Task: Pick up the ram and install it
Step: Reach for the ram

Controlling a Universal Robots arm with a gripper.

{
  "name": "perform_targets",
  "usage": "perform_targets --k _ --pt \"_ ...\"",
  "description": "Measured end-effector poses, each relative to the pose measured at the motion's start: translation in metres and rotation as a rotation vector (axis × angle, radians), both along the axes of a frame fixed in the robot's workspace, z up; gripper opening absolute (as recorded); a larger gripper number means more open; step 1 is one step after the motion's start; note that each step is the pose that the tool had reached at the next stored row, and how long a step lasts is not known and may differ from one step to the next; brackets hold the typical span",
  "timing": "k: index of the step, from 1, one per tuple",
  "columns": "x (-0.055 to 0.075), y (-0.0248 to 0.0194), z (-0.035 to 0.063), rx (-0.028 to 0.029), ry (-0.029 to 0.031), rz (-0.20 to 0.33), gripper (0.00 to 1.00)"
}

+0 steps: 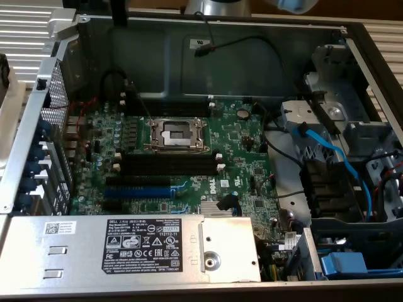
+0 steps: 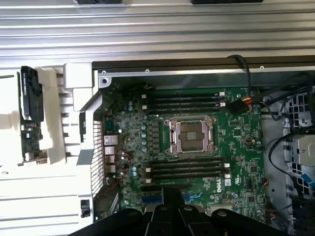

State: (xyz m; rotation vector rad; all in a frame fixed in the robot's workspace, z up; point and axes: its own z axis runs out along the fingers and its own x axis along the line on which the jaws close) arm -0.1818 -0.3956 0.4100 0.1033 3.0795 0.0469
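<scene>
The gripper was clenched on nothing, its dark fingers pressed together above the board and well apart from the ram. The ram rested in a white holder outside the case, just beyond the perforated wall. In the exterior view that wall lay at nine o'clock from the socket, so the ram sat out past nine o'clock. The black slots ran at six o'clock from the socket, and all looked bare.

The ram would likely handle as a light, stiff, thin stick. It seemed easy to lift but fragile, apt to crack if bent or twisted. The safest hold was probably across its two flat faces near the middle of the long upper edge, or by the short ends. That would keep pressure off the contact edge and avoid pinching hard on the black chips.

Readable writing was scarce: "DELL" headed the black label on the power supply at six o'clock in the exterior view. "DELL" also stood in white on the board beside the slots. The finer print and the ram's own sticker were too small to read.
</scene>
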Motion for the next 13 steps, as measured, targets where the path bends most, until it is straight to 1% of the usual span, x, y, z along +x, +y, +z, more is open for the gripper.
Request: perform_targets --k 1,4,6,9,13 --pt "-0.003 0.0002 0.0005 -0.0016 -0.0017 0.0 0.1" --pt "-0.023 0.0031 0.003 -0.0023 -0.0021 0.0 0.1" --pt "-0.03 0.0044 0.0033 -0.0024 -0.0021 0.0 0.1" --pt "-0.053 0.0055 0.0033 -0.0024 -0.0071 0.0 0.1" --pt "-0.089 0.006 0.0033 -0.0023 -0.0076 0.0 0.1"
